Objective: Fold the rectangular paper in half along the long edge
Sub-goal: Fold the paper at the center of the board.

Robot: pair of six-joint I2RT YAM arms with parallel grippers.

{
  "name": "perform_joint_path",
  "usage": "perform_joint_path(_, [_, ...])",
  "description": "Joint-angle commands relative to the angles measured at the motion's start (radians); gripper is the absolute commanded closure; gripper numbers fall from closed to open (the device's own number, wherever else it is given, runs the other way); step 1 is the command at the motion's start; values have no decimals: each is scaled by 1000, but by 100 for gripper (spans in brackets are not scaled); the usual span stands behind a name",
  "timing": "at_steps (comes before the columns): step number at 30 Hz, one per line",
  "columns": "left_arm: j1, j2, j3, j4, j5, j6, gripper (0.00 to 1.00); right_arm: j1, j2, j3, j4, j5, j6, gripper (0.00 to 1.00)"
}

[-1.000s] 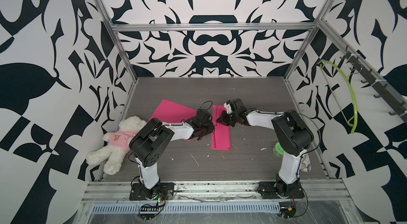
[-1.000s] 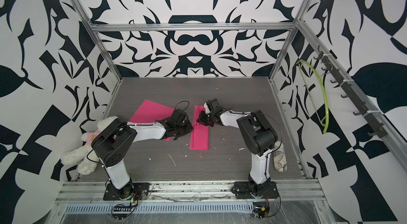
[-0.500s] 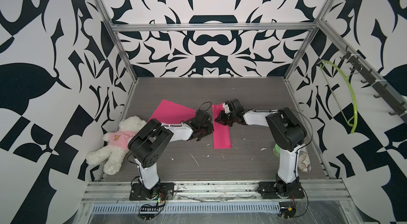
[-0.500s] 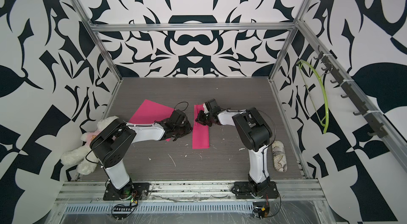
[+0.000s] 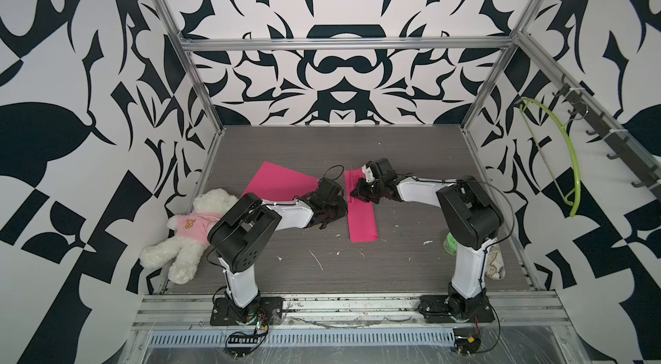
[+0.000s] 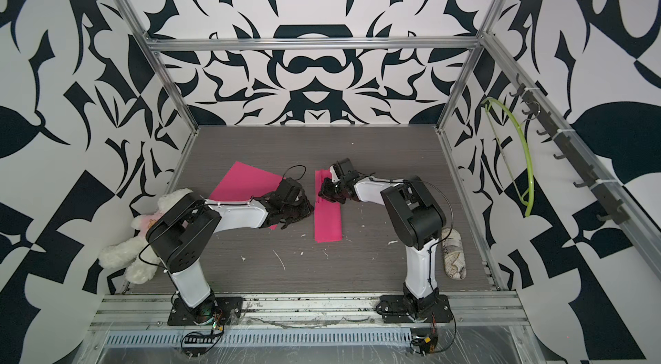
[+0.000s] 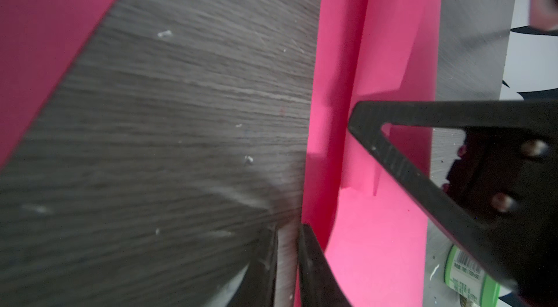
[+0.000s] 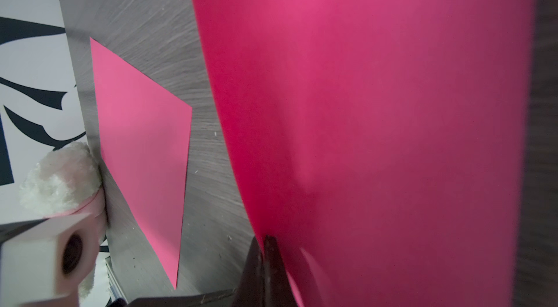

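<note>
Paper [image 5: 362,217], bright pink, lay as a narrow folded strip near the middle of the grey wood-grain surface [image 5: 393,272], its long axis running from the arm bases toward the back wall in both top views. The right arm [image 5: 418,194] stretched in from the right side, and its jaws rested, closed together, on the far half of the strip; whether a layer was pinched between them could not be told. The left arm [image 5: 286,215] stretched in from the opposite side, its jaws sitting just beside the strip's left long edge at about mid-length, off the paper. The left wrist view showed them a narrow gap apart, with bare wood grain between and nothing held. In that view the strip's left edge looked rounded and raised rather than flat, so the fold probably wanted creasing. Such a stroke would have to travel along the long axis, and the left jaws were nearer the free near half. A second pink sheet [image 5: 275,179] lay flat to the left, partly under the left arm, near a white toy bear [image 5: 200,222]
</note>
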Motion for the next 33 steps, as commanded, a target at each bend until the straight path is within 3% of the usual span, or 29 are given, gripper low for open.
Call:
perform_joint_path(1, [4, 41, -45, -190, -10, 11, 80, 4, -39, 31, -21, 19, -29, 100])
perform_joint_path(33, [4, 38, -45, -196, -15, 13, 80, 3, 30, 31, -30, 21, -64, 100])
